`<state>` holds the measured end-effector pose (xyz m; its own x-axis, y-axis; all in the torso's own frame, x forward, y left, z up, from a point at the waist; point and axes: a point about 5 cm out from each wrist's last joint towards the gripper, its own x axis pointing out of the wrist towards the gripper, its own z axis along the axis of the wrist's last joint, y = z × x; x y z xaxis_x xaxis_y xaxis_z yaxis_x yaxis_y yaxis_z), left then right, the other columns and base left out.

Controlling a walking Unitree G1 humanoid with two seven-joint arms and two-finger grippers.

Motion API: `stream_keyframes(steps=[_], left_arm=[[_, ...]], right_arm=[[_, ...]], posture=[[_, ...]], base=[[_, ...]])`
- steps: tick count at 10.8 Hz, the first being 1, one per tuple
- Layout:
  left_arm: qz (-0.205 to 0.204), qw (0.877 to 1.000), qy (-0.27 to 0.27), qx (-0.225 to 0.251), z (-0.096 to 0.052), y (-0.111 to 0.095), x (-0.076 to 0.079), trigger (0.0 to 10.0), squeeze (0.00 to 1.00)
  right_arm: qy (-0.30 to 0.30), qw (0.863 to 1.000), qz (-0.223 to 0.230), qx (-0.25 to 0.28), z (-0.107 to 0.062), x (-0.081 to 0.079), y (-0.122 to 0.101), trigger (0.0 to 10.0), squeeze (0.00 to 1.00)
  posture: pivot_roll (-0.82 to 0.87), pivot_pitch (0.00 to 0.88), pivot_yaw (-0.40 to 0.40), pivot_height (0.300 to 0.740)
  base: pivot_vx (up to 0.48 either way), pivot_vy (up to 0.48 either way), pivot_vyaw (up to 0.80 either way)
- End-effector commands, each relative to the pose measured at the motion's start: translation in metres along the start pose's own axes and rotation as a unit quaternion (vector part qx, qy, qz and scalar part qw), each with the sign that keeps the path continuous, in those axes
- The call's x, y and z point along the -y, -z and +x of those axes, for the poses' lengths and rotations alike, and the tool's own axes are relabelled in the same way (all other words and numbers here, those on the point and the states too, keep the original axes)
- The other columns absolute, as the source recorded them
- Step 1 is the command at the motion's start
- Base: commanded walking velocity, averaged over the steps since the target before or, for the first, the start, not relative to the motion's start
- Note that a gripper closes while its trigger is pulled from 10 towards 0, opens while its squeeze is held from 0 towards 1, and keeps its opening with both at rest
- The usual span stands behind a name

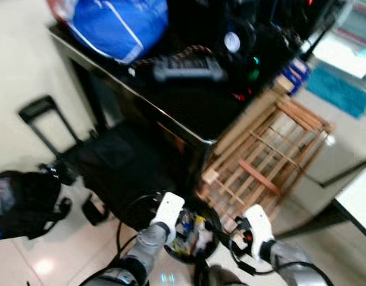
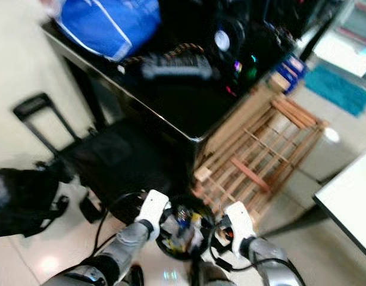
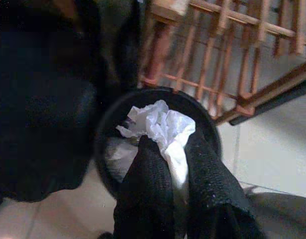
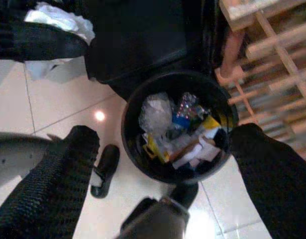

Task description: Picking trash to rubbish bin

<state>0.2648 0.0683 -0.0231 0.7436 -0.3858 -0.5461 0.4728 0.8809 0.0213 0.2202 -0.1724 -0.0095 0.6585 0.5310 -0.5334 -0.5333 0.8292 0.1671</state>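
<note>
The left gripper (image 3: 165,164) pinches a crumpled white tissue (image 3: 160,124) above the black rubbish bin (image 4: 130,124), which stands on pale tiles beside a wooden rack (image 1: 266,155). The right gripper (image 4: 162,164) hangs released, fingers spread narrower than the bin's rim.

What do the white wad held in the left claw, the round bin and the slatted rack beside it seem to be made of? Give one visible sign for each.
White wad: apparently tissue or thin paper, matte, judging by its soft crumpled folds. It is pinched in the left claw.
Bin: probably plastic, black with a smooth, slightly glossy rim; the exact material stays uncertain.
Slatted rack: wood, unpainted, with pale tan and reddish slats.
</note>
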Motion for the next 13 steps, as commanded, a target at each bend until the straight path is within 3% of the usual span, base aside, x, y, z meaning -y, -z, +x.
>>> stream_keyframes(steps=[1,3,5,9,10,11,12,13], left_arm=[[0.004,1.000,0.022,-0.017,-0.001,0.010,0.011,10.0,0.00],[0.009,0.999,0.032,-0.023,-0.002,0.014,0.019,10.0,0.00],[0.035,0.998,0.001,-0.045,-0.005,0.023,0.011,10.0,0.00],[0.027,0.999,-0.028,-0.037,-0.005,0.018,-0.003,10.0,0.02],[0.028,0.999,-0.025,-0.035,-0.005,0.018,-0.003,10.0,0.65],[0.028,0.999,-0.023,-0.035,-0.005,0.017,-0.002,10.0,0.73],[0.027,0.999,-0.022,-0.034,-0.005,0.017,-0.002,10.0,1.00],[0.027,0.999,-0.021,-0.034,-0.005,0.017,-0.002,10.0,1.00]], right_arm=[[-0.005,1.000,0.004,-0.011,-0.008,-0.003,0.004,10.0,0.00],[-0.002,1.000,0.004,-0.015,-0.020,-0.009,0.003,10.0,0.00],[-0.003,1.000,0.006,-0.014,-0.024,-0.015,-0.001,10.0,0.00],[-0.012,1.000,0.009,-0.015,-0.026,-0.028,-0.007,10.0,0.00],[-0.013,1.000,0.010,-0.017,-0.026,-0.029,-0.007,10.0,0.00],[-0.014,1.000,0.012,-0.017,-0.027,-0.030,-0.007,10.0,0.00],[-0.014,1.000,0.013,-0.019,-0.027,-0.032,-0.008,10.0,0.00],[-0.013,1.000,0.013,-0.020,-0.027,-0.032,-0.008,10.0,0.00]], posture=[[-0.20,0.304,-0.061,0.740],[-0.21,0.324,-0.070,0.740],[-0.21,0.336,-0.067,0.740],[-0.20,0.357,-0.067,0.740],[-0.20,0.358,-0.067,0.740],[-0.20,0.358,-0.067,0.740],[-0.20,0.366,-0.065,0.740],[-0.20,0.368,-0.065,0.740]], base=[[0.000,0.000,0.00],[0.000,0.000,0.00],[0.000,0.000,0.00],[0.000,0.000,0.00],[0.000,0.000,0.00],[0.000,0.000,0.00],[0.000,0.000,0.00],[0.000,0.000,0.00]])
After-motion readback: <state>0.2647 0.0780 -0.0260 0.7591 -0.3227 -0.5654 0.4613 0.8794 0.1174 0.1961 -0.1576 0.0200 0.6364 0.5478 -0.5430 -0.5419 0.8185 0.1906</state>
